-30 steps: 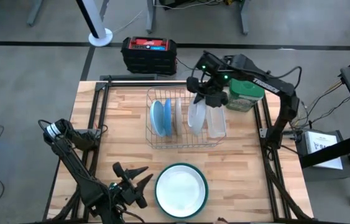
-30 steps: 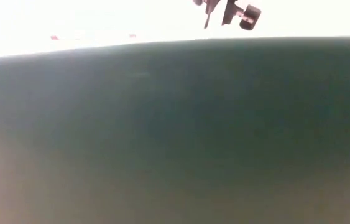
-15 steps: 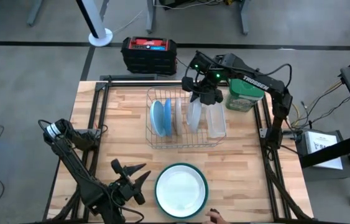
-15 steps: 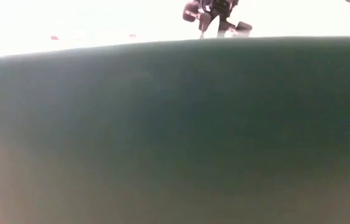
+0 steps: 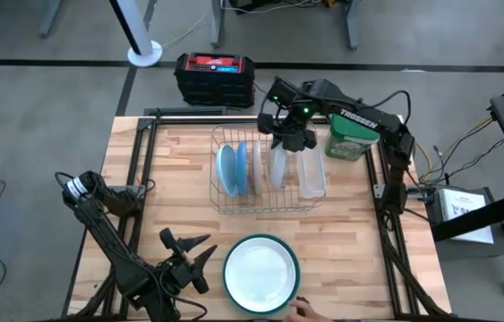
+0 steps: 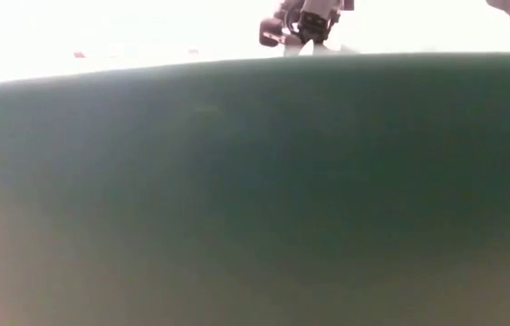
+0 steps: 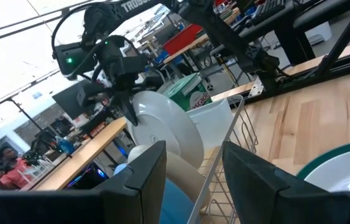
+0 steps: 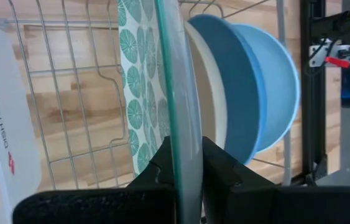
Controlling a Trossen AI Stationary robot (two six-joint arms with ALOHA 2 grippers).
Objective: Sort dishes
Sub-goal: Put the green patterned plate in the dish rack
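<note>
Wooden surface [image 5: 180,179] carries a wire rack [image 5: 260,201]. Over it the right hand [image 5: 280,143] pinches a teal-rimmed plate [image 8: 176,93] on edge: rigid, slick, breakable. Left hand [image 5: 193,259] waits beside the plate on the table, fingers apart.

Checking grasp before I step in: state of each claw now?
Left claw: open, empty, beside the big teal-rimmed plate.
Right claw: shut on a plate over the rack.

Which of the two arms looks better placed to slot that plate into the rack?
The right: its right gripper already pinches the teal-rimmed plate above the wire rack. The left gripper waits open, empty.
</note>
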